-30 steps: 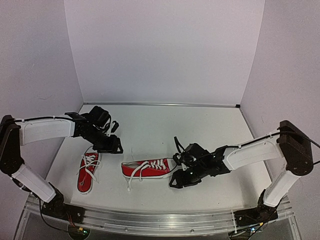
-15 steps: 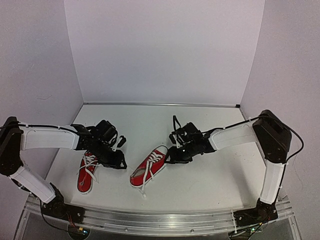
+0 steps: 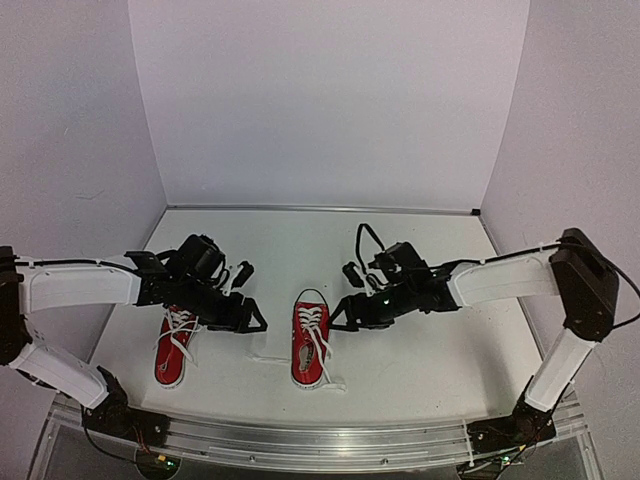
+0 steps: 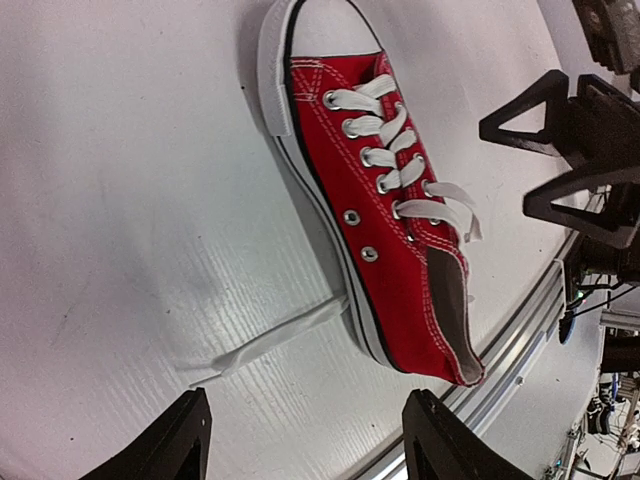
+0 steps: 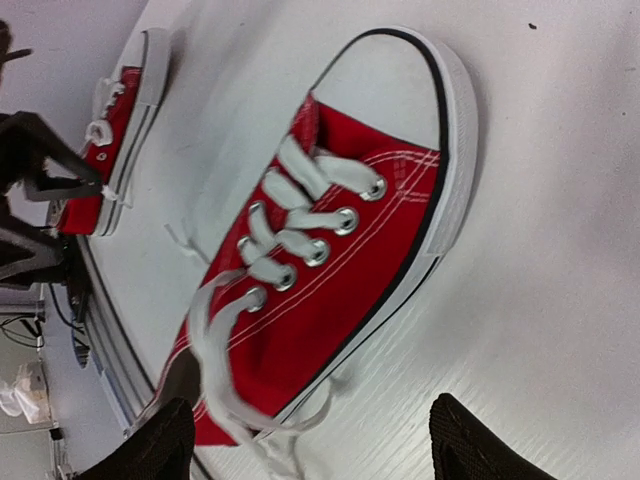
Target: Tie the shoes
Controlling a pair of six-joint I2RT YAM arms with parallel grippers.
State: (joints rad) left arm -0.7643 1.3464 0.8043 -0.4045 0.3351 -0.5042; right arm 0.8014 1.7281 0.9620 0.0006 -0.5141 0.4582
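Left hand (image 3: 250, 320) spread, empty, right hand (image 3: 345, 315) spread, empty, centre shoe (image 3: 311, 340) between them

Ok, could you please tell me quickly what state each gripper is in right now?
Left gripper: open, holding nothing.
Right gripper: open, holding nothing.
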